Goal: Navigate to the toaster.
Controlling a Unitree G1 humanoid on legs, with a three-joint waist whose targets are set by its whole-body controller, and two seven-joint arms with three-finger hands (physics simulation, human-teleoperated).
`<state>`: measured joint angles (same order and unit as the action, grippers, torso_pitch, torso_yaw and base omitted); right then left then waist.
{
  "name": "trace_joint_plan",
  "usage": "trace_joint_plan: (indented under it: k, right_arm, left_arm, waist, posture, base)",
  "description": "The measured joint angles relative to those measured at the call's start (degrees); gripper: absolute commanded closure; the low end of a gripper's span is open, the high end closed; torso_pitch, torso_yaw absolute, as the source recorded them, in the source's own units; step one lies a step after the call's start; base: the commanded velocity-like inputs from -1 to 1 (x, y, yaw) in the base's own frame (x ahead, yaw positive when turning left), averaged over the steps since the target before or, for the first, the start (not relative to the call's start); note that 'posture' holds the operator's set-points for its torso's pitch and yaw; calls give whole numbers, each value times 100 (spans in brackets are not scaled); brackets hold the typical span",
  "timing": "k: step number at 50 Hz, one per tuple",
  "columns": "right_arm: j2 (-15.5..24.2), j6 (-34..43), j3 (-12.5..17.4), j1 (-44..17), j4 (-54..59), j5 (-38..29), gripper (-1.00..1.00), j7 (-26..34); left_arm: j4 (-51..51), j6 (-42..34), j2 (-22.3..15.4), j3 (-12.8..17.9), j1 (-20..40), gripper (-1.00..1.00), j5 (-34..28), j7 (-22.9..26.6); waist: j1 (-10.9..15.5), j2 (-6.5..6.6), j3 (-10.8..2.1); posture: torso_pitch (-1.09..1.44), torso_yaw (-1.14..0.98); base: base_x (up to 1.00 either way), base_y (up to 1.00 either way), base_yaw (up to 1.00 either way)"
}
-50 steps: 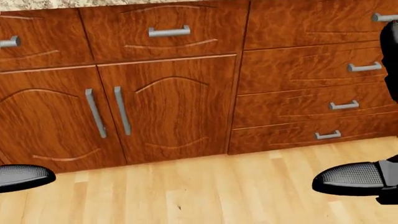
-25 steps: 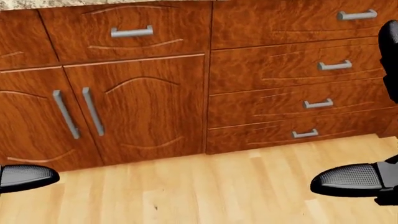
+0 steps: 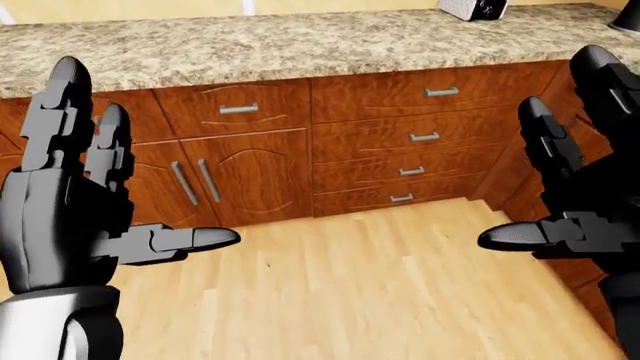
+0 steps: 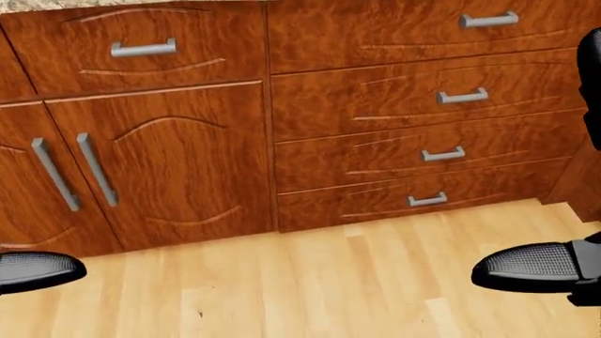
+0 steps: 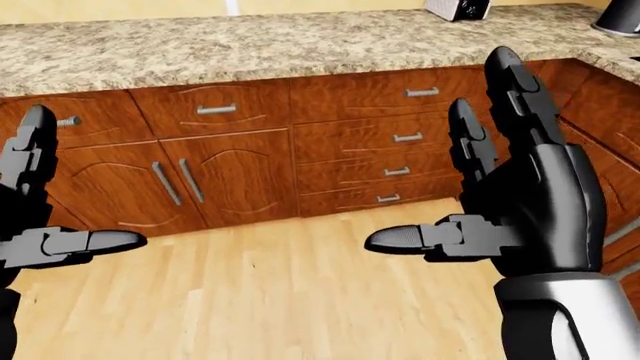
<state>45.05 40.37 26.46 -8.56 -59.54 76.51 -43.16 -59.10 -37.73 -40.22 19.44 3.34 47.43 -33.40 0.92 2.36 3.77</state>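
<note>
A white toaster [image 3: 472, 8] stands on the granite counter [image 3: 280, 45] at the top right of the left-eye view, cut off by the top edge; the right-eye view shows the toaster [image 5: 457, 8] too. My left hand [image 3: 90, 202] is raised at the left with fingers spread, holding nothing. My right hand [image 5: 500, 187] is raised at the right, fingers spread and empty. The head view shows only one fingertip [image 4: 37, 271] of the left hand and two fingers [image 4: 526, 266] of the right.
Red-brown wooden cabinets run under the counter: double doors [image 4: 141, 169] at the left and a drawer stack [image 4: 423, 120] at the right. The counter turns a corner at the right, with more cabinets [image 5: 610, 135]. A dark object [image 5: 615, 19] sits at the top right. Light wood floor [image 3: 350, 292] lies below.
The whole head view has shifted: cabinets and drawers slid left, so the camera moved rightward along the counter. Both hands keep their pose.
</note>
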Motion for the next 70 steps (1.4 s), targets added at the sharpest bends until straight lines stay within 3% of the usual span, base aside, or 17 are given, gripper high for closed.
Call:
trace_joint_plan:
  k: [5,11,12,14,16,25,27,29,31,35,37,42,51,53,57,63,70]
  right_arm:
    - [0,70,-58,27,-19,26,-100,62]
    - [17,13,58,-26,-44,31,-100,52]
    - [41,24,79,-38,-27,45,-100,41]
    - [8,65,93,1,39,49,-100,-4]
    - [-28,108,66,34,69,11,-100,-13]
    - [-31,44,25,-14,-4,-37,-100,33]
    - [-79,74,-84,39,-15,-40,-100,64]
    - [-88,122,-131,52,-15,-32,-100,97]
    - [-71,112,-89,22,-21,-55,-100,109]
    - [-50,24,-22,9,-46,-98,-100,106]
    - [-34,9,-37,14,-40,-110,-100,109]
    - [-31,84,-3,38,63,-93,-100,26]
    - [-19,76,19,-40,12,-42,-100,24]
    - [-59,128,-28,-34,-18,26,-100,18]
    - [-34,149,-35,-35,-25,44,-100,48]
    - [-10,-1,-73,19,-41,-90,-100,92]
    - [-104,74,-15,80,52,-205,-100,107]
  left_arm:
    - [65,-82,21,-26,-10,-100,-37,-16]
    - [10,-21,-18,-25,47,-100,-69,-34]
    - [6,-23,30,-50,61,-100,-75,-28]
    - [-9,-62,114,-175,35,-100,-74,20]
    - [-11,-107,82,-210,19,-100,-37,62]
    - [-34,5,19,-68,32,-100,-55,5]
    - [45,-17,-4,-44,-28,-100,-8,-30]
    - [100,-59,56,-91,-59,-100,-58,-38]
    - [67,-78,86,-103,-18,-100,-123,5]
    - [-12,3,48,-40,-1,-100,-143,19]
    - [3,11,41,-30,5,-100,-155,28]
    - [0,-97,116,-168,3,-100,-87,104]
    - [-33,-34,47,-111,56,-100,-96,30]
    - [41,-81,65,-95,39,-100,-80,6]
    - [62,-132,79,-89,28,-100,-114,5]
    - [17,-40,125,-65,-4,-100,-249,93]
    - [5,-116,209,-219,2,-100,-243,183]
  waist:
    - [18,6,-117]
    - [36,-527,-82]
    - [-11,-551,-108]
    - [-84,-471,-19]
    - [-95,-435,-21]
    - [-24,27,-8]
    - [32,-30,29]
    - [32,23,-51]
    - [13,-33,-108]
    - [34,-341,-65]
    - [17,-590,-109]
    - [-95,-460,-60]
    - [-55,68,-8]
    - [20,-25,35]
    - [5,10,-126]
    - [29,-562,-87]
    - [-76,-326,-40]
  posture:
    - [0,0]
    - [0,0]
    - [0,0]
    - [0,0]
    - [0,0]
    - [0,0]
    - [0,0]
    - [0,0]
    - [0,0]
    - [0,0]
    - [0,0]
    - [0,0]
    - [0,0]
    - [0,0]
    - [0,0]
    - [0,0]
    - [0,0]
  base:
    - [0,-27,0]
    - [0,-27,0]
    - [0,-27,0]
    - [0,-27,0]
    - [0,-27,0]
    - [0,-27,0]
    - [0,-27,0]
    - [0,-27,0]
    - [0,-27,0]
    - [0,-27,0]
    - [0,-27,0]
    - [0,-27,0]
    - [0,-27,0]
    - [0,-27,0]
    - [0,-27,0]
    - [0,-27,0]
    - [0,-27,0]
